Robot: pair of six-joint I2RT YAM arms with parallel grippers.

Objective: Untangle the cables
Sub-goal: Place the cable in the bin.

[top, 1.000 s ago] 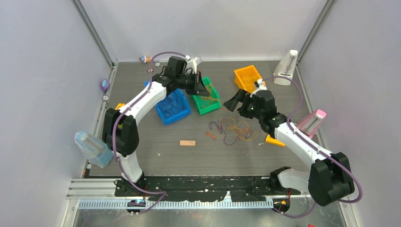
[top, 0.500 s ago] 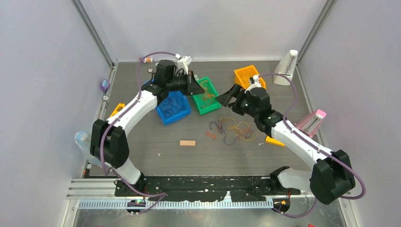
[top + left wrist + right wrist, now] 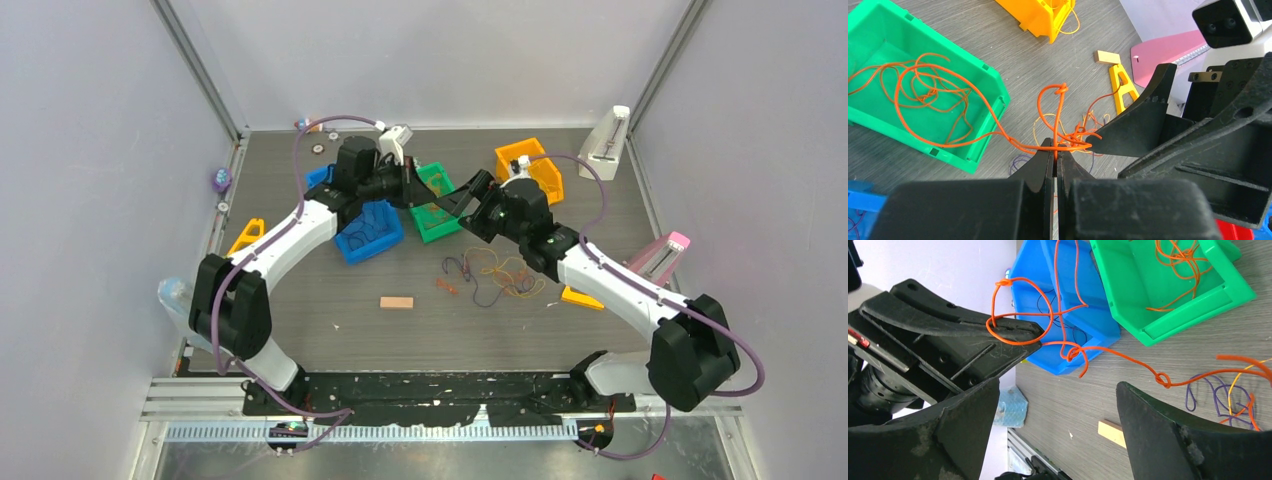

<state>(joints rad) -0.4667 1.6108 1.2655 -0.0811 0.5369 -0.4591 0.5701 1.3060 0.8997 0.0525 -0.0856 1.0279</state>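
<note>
Grey wood-grain table [image 3: 330,320] inside pale walls, and we start near, where a little wooden block [image 3: 396,302] lies alone. Just beyond it the loose cables [image 3: 495,273] sprawl in orange, yellow and purple loops. Up above them, the right gripper [image 3: 1055,390] hangs with its jaws spread wide and nothing between them, closing in on the left gripper [image 3: 1054,150], which is pinched tight on the orange cable [image 3: 1058,107].

That strand carries visible knots. It runs from the pinch in a loop through the air in front of the green bin [image 3: 1198,315] on the far side and down toward the pile. Here's the danger: pull either way and those knots could cinch tighter. The two black grippers sit very close, so a bump looks possible. One loop also hangs over the blue bin [image 3: 360,240] and might snag its rim.
</note>
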